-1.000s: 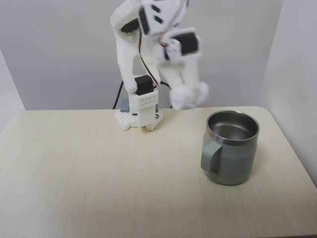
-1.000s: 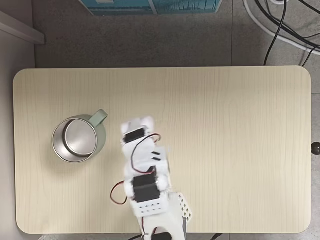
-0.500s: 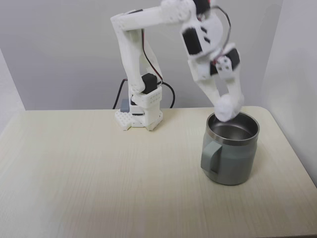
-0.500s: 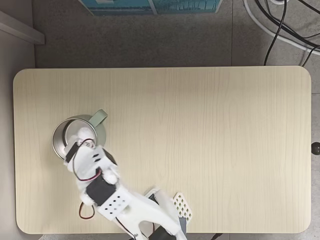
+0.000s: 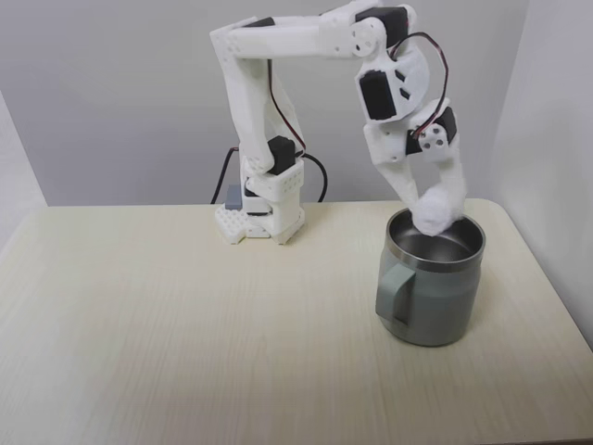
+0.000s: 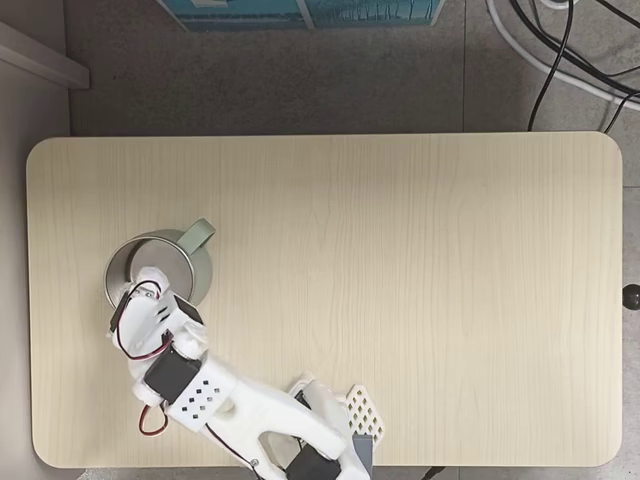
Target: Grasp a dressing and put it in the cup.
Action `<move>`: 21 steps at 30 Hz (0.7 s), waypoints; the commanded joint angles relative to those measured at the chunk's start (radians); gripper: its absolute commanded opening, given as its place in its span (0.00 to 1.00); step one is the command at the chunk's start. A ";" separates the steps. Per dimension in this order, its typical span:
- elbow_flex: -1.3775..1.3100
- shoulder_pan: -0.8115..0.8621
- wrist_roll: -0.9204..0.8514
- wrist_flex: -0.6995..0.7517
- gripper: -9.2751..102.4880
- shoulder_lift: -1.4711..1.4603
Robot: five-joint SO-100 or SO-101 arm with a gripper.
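Fixed view: your pincer (image 5: 434, 211) pinches the dressing (image 5: 432, 214) just above the cup (image 5: 432, 274) directly beneath it — only release remains.

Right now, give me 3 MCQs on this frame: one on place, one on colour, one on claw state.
1. Where is the gauze roll?
A. Lying on the table
B. Held over the mug's mouth
C. Beside the arm's base

2. What colour is the mug's outside?
A. Grey-green
B. Red
C. Black

3. What is the claw doing?
A. Open, holding nothing
B. Shut on the mug's handle
C. Shut on the gauze roll

Key:
1. B: in the fixed view from the front the roll sits at the steel rim, above the mug's interior, not on the table.
2. A: the outer wall is grey-green, with a bare steel rim and inside.
3. C: the white fingers close on the roll from both sides; the handle is untouched.
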 commanded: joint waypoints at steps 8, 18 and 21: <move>0.003 0.000 0.012 0.008 0.35 -0.051; 0.023 0.000 0.005 0.035 0.35 -0.120; 0.023 -0.009 0.005 0.035 0.35 -0.106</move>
